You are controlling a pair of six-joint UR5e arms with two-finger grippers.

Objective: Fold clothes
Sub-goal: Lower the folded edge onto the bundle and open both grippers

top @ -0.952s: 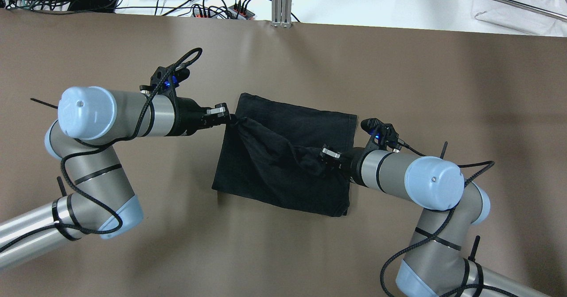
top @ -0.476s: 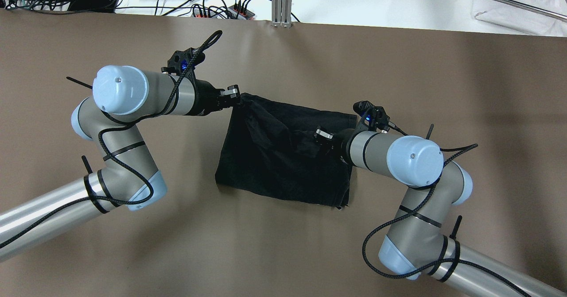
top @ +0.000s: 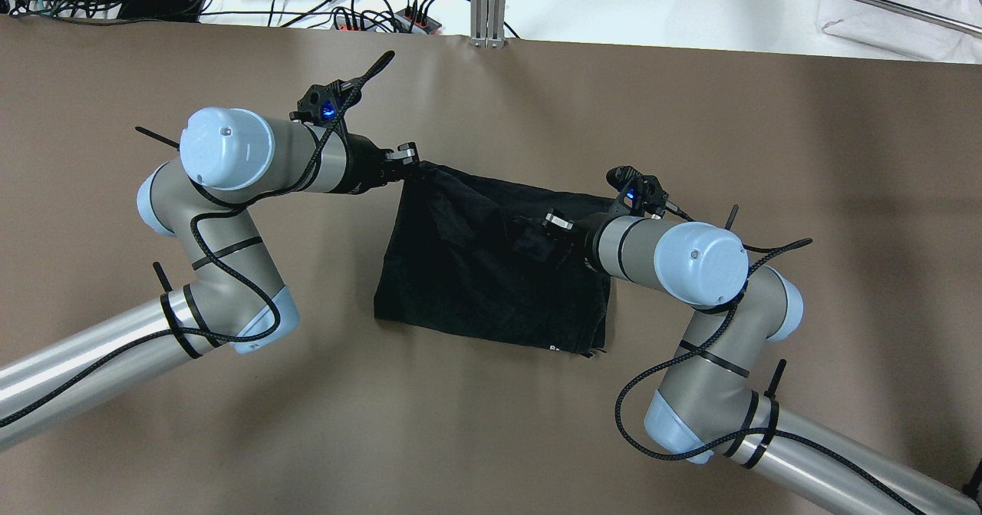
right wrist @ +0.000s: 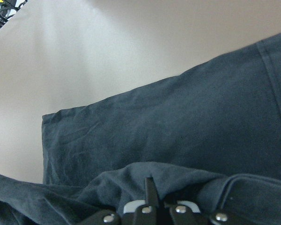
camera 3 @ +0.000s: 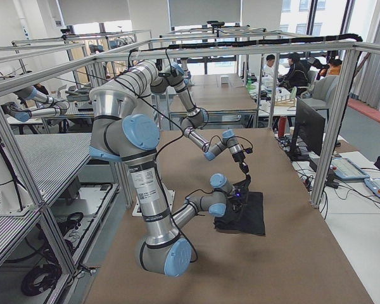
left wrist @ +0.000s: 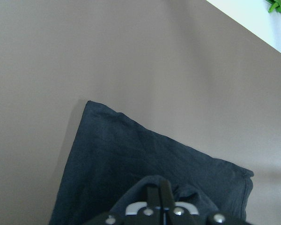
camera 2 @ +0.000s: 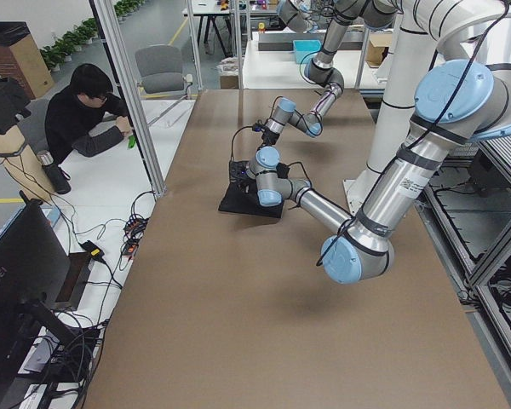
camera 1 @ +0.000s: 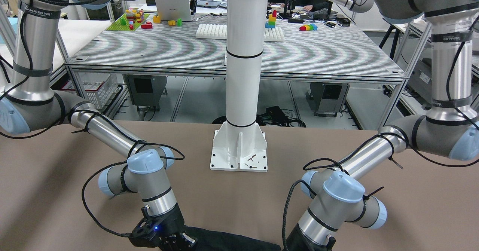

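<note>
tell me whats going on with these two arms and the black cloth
Two robot arms are working on folding a black garment on the brown table. The left end effector is shut on a raised fold short of the garment's far left corner. The right end effector is shut on a bunched fold raised over the middle. The rest lies flat.

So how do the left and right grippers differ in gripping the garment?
The left gripper grips a raised fold of the garment short of its far left corner; the right gripper grips a bunch over its middle. The left sits farther from the robot than the right. Both have jaws shut on fabric.
</note>
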